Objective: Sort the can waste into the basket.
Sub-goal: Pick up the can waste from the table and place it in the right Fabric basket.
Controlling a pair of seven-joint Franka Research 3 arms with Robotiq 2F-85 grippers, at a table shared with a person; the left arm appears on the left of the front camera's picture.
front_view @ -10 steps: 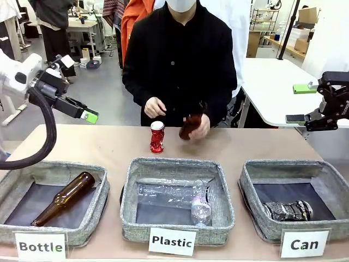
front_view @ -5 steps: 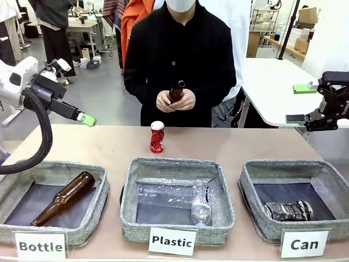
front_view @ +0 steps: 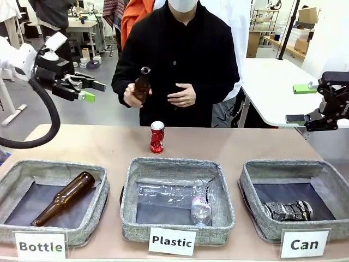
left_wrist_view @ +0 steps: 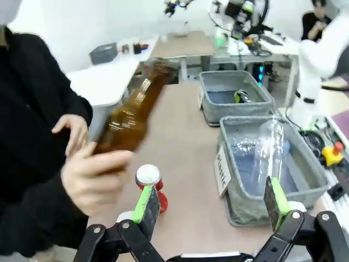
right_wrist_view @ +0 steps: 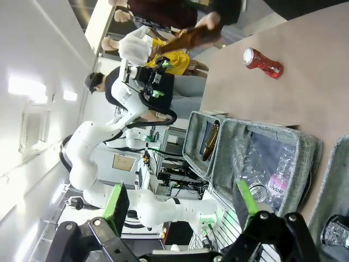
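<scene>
One sorted: dark can (front_view: pixel 288 210) is laid in the basket (front_view: pixel 289 162).
Unsorted: red can (front_view: pixel 157 136), left of basket.
Left tool (front_view: pixel 94 91), right tool (front_view: pixel 299 103): held open.

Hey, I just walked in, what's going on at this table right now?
A person across the table holds a brown bottle up in one hand. The red can stands on the table in front of them, not yet in the Can basket, where the dark can already lies. The left gripper and right gripper hover open at the sides, holding nothing.
</scene>
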